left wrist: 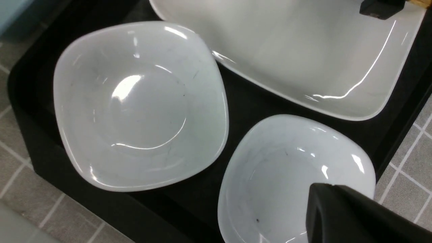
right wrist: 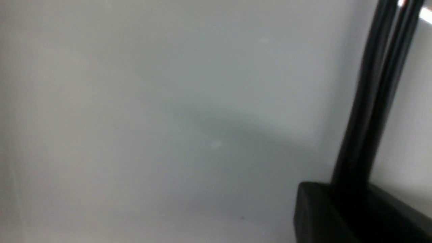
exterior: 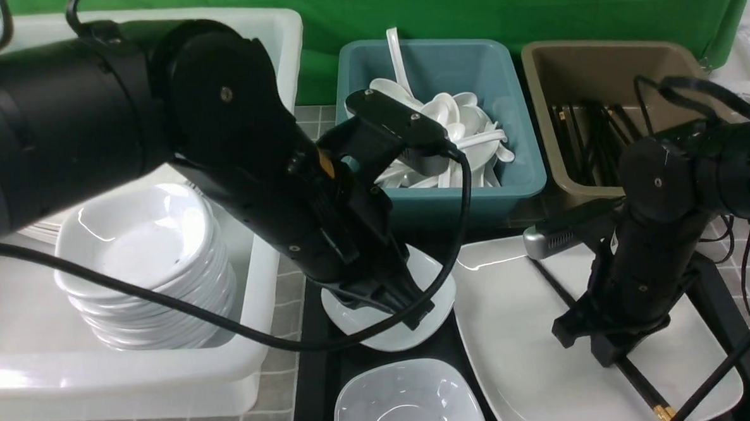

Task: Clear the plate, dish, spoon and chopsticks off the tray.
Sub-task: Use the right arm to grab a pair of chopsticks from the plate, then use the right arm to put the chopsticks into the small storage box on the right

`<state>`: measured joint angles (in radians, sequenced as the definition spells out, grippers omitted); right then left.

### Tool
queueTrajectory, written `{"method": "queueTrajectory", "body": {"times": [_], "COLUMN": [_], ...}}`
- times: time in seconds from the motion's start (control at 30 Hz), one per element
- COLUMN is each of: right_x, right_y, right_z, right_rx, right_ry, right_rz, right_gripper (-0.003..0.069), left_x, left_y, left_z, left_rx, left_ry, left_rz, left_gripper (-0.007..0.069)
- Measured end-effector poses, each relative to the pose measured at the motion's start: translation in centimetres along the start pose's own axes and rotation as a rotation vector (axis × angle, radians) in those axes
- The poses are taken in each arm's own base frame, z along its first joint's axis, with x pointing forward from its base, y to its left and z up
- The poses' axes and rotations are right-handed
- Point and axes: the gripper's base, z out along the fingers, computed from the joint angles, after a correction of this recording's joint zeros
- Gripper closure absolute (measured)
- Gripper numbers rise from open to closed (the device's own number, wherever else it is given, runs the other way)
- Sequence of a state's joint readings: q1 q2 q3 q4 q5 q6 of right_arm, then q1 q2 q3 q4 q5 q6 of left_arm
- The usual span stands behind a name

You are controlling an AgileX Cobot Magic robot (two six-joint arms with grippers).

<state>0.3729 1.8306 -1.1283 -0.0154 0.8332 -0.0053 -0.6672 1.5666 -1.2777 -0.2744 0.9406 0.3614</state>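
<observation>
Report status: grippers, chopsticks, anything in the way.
Left gripper shut, over small white squarish dish. Right gripper straddling thin black gold-tipped chopsticks on large white square plate; grip unconfirmed. Nothing blocking them.

Left arm (exterior: 253, 178) blocks far bowl (exterior: 348, 316); near bowl (exterior: 408, 399), plate (exterior: 513, 331) left half clear.

The plate (exterior: 513, 331) beneath the right tool (exterior: 593, 346) is smooth, glossy white; the 2 bowls (left wrist: 135, 101) near the left tool (exterior: 411, 310) shine alike. The chopsticks (right wrist: 374, 101) look satin black, the tray (left wrist: 236, 98) matt black plastic, the teal tub (exterior: 513, 185) smooth plastic, the backdrop (exterior: 467, 4) green cloth.
</observation>
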Motion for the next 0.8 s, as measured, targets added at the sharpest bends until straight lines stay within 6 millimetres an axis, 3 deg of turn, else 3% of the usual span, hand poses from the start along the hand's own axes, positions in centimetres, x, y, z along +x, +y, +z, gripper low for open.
{"method": "queueTrajectory", "body": {"times": [0.13,0.2,0.23,0.3,0.37,0.43,0.47,0.53,0.6,0.63,0.7,0.8], "right_x": [0.5,0.5,0.6,0.1,-0.7,-2.3,-2.9,-4.3,-6.3,-6.4,-8.2,-9.7], "right_y": [0.1,-0.1,-0.1,-0.8,-2.4,-5.2,-6.4,-8.6,-11.0,-11.2,-13.2,-14.7], "right_z": [-4.1,-8.6,-8.9,-13.1,-16.4,-19.8,-20.4,-20.9,-19.6,-19.4,-16.5,-13.0], "right_rx": [-0.012,-0.009,-0.008,0.000,0.022,0.065,0.085,0.123,0.134,0.136,0.138,0.136], "right_ry": [-0.051,-0.194,-0.202,-0.379,-0.547,-0.759,-0.827,-0.925,-0.972,-0.971,-0.954,-0.908], "right_rz": [0.004,-0.009,-0.009,-0.012,0.016,0.090,0.119,0.170,0.245,0.249,0.301,0.334], "right_gripper": [0.0517,0.0517,0.0517,0.0517,0.0517,0.0517,0.0517,0.0517,0.0517,0.0517,0.0517,0.0517], "left_x": [0.0,-0.1,-0.2,-0.8,-1.8,-3.8,-4.5,-6.0,-7.0,-7.1,-7.5,-7.4], "left_y": [0.0,0.1,0.1,0.4,0.8,1.4,1.6,2.2,2.7,2.7,3.0,3.0], "left_z": [0.0,0.0,0.0,0.0,-0.2,-0.9,-1.3,-2.3,-3.3,-3.4,-3.9,-3.2], "left_rx": [-0.004,-0.010,-0.011,-0.040,-0.084,-0.152,-0.175,-0.234,-0.288,-0.292,-0.316,-0.304], "left_ry": [0.001,-0.015,-0.018,-0.086,-0.203,-0.436,-0.523,-0.734,-0.908,-0.919,-0.993,-0.957], "left_rz": [-0.020,-0.033,-0.035,-0.038,-0.037,-0.055,-0.064,-0.087,-0.106,-0.107,-0.116,-0.120], "left_gripper": [0.0624,0.0624,0.0624,0.0624,0.0624,0.0624,0.0624,0.0624,0.0624,0.0624,0.0624,0.0624]}}
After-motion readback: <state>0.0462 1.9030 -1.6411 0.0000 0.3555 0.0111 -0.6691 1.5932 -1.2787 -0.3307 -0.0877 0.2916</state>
